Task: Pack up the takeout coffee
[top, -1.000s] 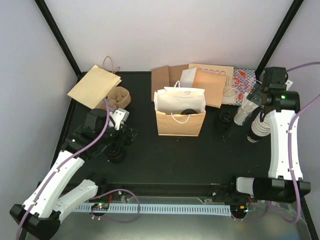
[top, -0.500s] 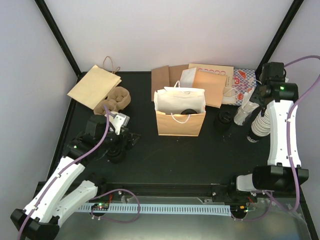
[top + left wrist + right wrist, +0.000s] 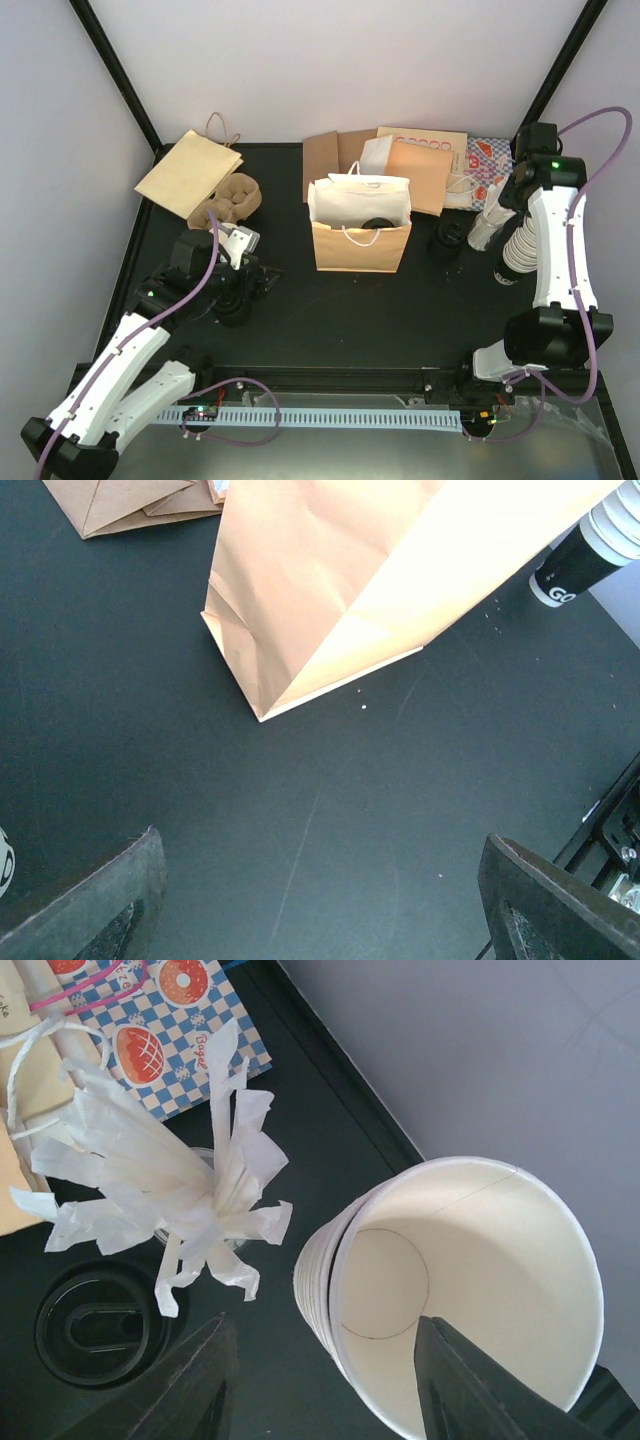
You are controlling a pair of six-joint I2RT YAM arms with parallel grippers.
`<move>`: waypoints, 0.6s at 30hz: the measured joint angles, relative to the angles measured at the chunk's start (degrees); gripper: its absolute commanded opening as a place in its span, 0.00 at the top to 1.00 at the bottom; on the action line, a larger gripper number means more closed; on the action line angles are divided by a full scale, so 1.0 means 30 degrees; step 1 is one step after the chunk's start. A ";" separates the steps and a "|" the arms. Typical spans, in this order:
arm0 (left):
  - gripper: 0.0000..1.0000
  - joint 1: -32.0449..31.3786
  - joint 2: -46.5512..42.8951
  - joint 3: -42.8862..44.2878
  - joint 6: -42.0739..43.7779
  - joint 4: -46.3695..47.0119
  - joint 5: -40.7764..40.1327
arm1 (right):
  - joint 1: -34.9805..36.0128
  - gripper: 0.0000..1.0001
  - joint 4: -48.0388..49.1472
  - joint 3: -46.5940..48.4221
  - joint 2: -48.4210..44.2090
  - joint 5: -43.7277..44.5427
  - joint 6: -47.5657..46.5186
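The left jaws have bare black worktop (image 3: 330, 780) beside them, out to the standing brown paper bag (image 3: 360, 250) to their right. The near-edge rail (image 3: 620, 850) lies well away on their near side. These jaws stand wide apart: both fingers (image 3: 100, 905) sit at the bottom corners of the left wrist view with only worktop between them, and they hold nothing. From above, the lidded cup on the worktop (image 3: 232, 310), black lid up, stands just beside these jaws on their near side; whether a finger touches it I cannot tell. The lidded cup in the bag (image 3: 375, 222) shows its black lid through the bag's open top, well to the right of the left jaws.

The right jaws hang in the far right corner, where the side wall (image 3: 450, 1060) and the worktop's edge leave little room. They are about half open. One finger (image 3: 190, 1385) is outside the top cup of the stack of lidless cups (image 3: 470, 1290) and the other is over its mouth, with a gap on each side of the rim; they grip nothing. Just left of the stack stand white paper strips (image 3: 150, 1180) in a clear holder, with a black sip lid (image 3: 95, 1325) to their left. A checked doughnut-print bag (image 3: 160, 1020) lies flat farther back. Both lidded cups are well to the left of these jaws
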 measured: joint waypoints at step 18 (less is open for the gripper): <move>0.12 0.0000 0.0015 -0.0131 0.0000 0.0007 0.0102 | -0.0867 0.74 0.1209 -0.1428 0.0000 -0.1297 -0.0342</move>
